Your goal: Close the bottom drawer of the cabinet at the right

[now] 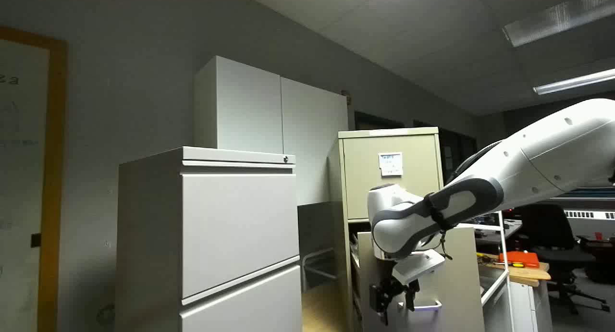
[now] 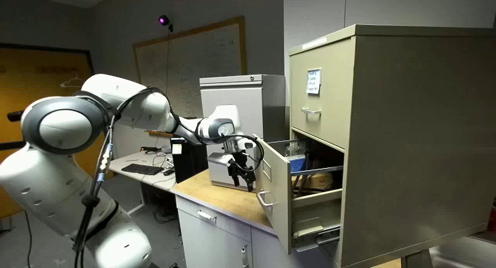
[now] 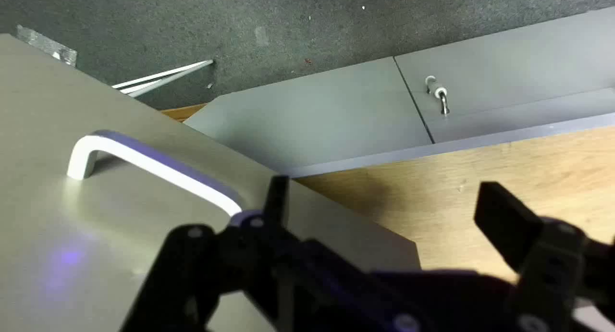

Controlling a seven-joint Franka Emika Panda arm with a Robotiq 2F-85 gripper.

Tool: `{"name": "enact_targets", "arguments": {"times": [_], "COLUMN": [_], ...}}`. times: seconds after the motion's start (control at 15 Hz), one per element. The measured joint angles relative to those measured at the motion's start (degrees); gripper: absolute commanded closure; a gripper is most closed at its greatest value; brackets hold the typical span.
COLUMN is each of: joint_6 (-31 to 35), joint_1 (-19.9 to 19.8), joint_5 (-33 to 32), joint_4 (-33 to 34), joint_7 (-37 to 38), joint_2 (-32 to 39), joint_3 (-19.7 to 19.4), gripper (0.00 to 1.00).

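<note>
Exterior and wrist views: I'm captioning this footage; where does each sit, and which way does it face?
In an exterior view: in front, tilted upward, facing the gray filing cabinet; arm and gripper at right.
In an exterior view: beside the arm, facing the beige filing cabinet; arm at left.
Wrist view: at the arm's end, looking down past the drawer handle; gripper shows.
Both exterior views share the filing cabinets and the open lower drawer.

The room has grey walls [image 2: 264, 35], a brown-framed whiteboard [image 2: 193, 60] and long ceiling lights [image 1: 576, 81].
</note>
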Motion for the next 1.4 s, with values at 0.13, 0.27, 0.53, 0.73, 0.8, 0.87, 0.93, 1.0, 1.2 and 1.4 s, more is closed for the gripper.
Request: {"name": "enact_targets", "arguments": {"times": [0.13,0.27,0.53,0.73,0.8,0.87,0.93,1.0,1.2,1.4], "joint_6": [0.1,0.1,0.2,2.0,2.9,4.1,5.4,7.0,12.2,17.9], "joint_1": [0.0,0.0,0.0,0.0,0.0,0.1,0.1,0.2,0.3,0.0], "joint_5": [0.0,0.0,0.0,0.0,0.1,0.2,0.2,-0.9,-5.6,-8.6], "joint_4": [0.1,0.2,0.1,-0.2,-0.4,-0.6,-0.9,-2.1,-9.2,-16.3], "joint_7": [0.0,0.0,0.0,2.5,3.8,5.2,6.6,7.3,11.7,17.9], "joint_2": [0.0,0.0,-0.1,0.1,0.1,0.1,0.1,-0.4,-5.1,-11.8], "joint_3": [0.0,0.0,0.0,0.0,0.0,0.0,0.0,0.6,4.2,7.7], "gripper": [0.0,0.0,0.02,0.3,0.36,0.47,0.54,0.62,0.85,1.0]}}
